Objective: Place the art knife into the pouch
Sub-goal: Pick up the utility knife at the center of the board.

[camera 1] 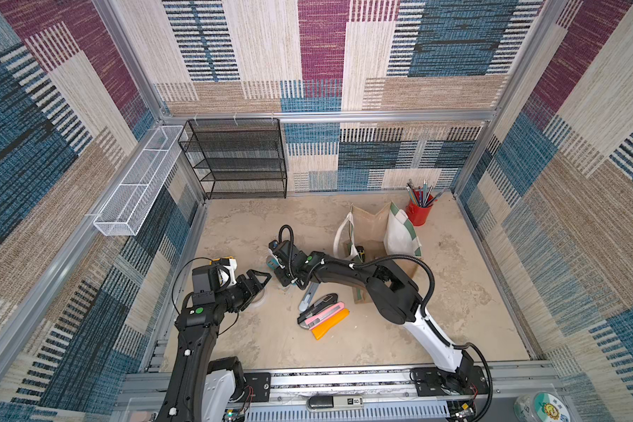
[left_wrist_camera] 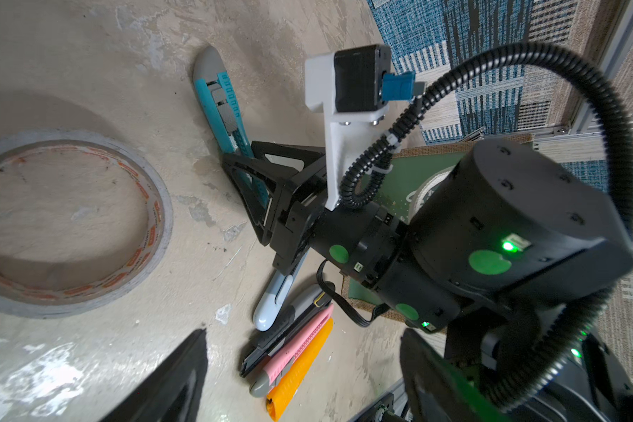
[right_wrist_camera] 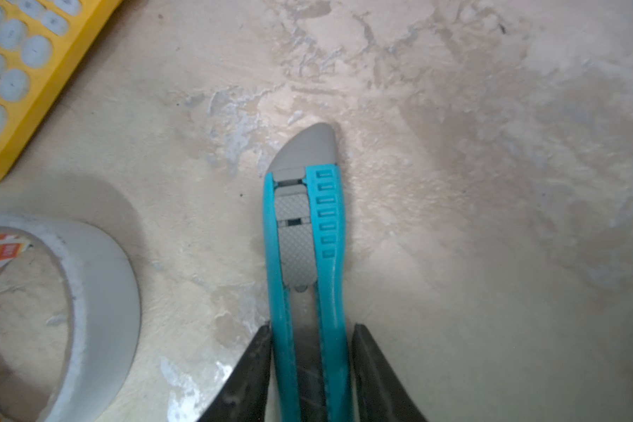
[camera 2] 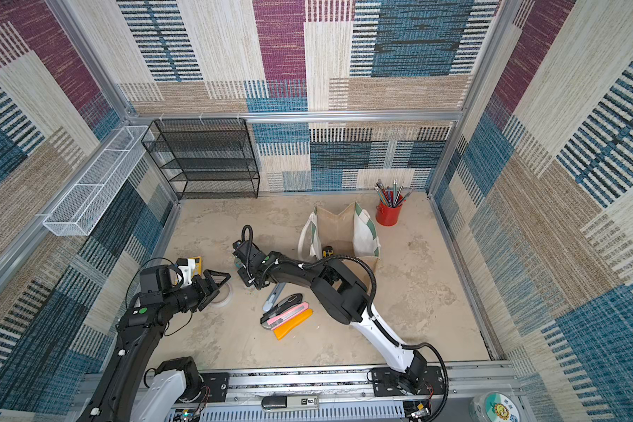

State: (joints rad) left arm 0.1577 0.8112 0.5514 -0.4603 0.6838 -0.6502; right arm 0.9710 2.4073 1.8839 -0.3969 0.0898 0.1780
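Occlusion is heavy around the teal knife (right_wrist_camera: 307, 255): in both top views only a sliver of teal shows beside the right wrist (camera 1: 271, 262), and in the right wrist view its lower end runs off the frame between the two black fingers (right_wrist_camera: 253, 369). The right gripper (right_wrist_camera: 311, 365) straddles the knife; one finger lies against the teal edge, the other shows a thin gap, so a firm grip cannot be confirmed. Whether the knife is lifted off the table (camera 1: 454, 292) cannot be told. The pouch (camera 1: 370, 226) stands open at about 3 o'clock from the knife, well apart, its front panel largely hidden behind the right arm; a small dark item with yellow (camera 1: 360, 251) sits at its mouth, too small to identify. The red cup (camera 1: 419, 213) of pencils stands just beside the pouch at its 2 o'clock. Four further cutters (camera 1: 324, 310) lie in a bunch at the right gripper's 5 o'clock. The right arm reaches low across the table, wrist bent down. The left gripper (camera 1: 262, 279) hovers with jaws spread wide and empty over the tape roll (left_wrist_camera: 66, 226), which it half hides from above. The calculator (right_wrist_camera: 15, 65) is cut off at the frame corner.
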